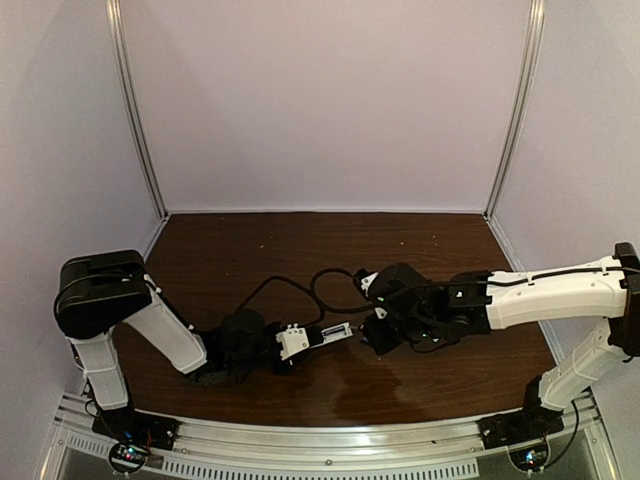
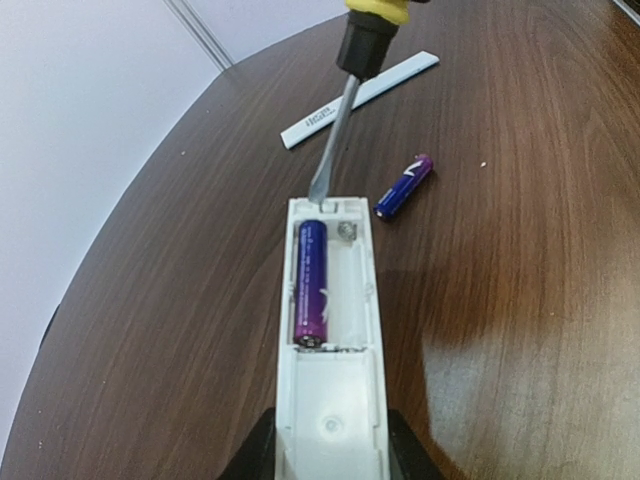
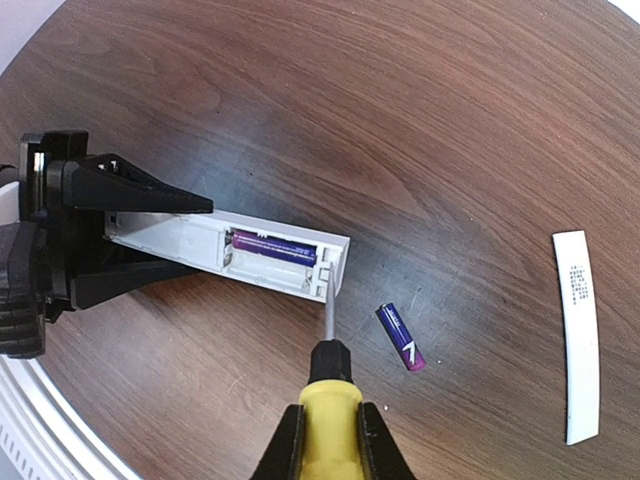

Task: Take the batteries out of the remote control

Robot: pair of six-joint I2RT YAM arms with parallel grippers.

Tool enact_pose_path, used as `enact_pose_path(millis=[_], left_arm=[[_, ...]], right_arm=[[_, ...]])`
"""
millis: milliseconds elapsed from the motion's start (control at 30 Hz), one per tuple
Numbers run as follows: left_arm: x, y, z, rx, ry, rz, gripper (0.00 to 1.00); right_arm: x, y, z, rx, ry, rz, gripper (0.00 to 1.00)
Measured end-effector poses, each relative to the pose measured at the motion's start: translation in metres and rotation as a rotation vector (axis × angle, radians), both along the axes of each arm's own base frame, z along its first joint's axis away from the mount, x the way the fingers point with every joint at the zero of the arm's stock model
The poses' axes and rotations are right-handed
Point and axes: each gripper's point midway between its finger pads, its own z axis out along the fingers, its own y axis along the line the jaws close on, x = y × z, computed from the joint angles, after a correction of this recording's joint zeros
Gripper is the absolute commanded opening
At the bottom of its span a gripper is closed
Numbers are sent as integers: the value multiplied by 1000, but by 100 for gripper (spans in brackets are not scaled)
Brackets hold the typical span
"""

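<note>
Grips remote control (image 2: 328, 420) in left jaws, screwdriver (image 2: 337, 125) in right jaws; has loose battery (image 2: 404, 187) out on tabletop (image 2: 500, 330), second battery (image 2: 311, 282) left inside.

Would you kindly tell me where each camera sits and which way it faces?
Top external: above and behind the robot, looking down on the table; both arms show.
Left wrist: looks along the remote control clamped in the left gripper.
Right wrist: looks down the screwdriver held by the right gripper.
Wrist views share the loose battery and cover strip.
</note>
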Motion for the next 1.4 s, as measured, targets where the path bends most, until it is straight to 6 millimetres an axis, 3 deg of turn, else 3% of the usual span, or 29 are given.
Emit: enact_pose_path(millis=[867, 1100, 1400], left_arm=[[2, 6, -10, 39, 16, 19, 0], [4, 5, -6, 28, 7, 24, 0], [10, 2, -1, 15, -5, 42, 0]], right_arm=[[2, 13, -13, -1, 17, 20, 0], [5, 19, -3, 9, 8, 18, 0], [-1, 11, 10, 74, -1, -32, 0]])
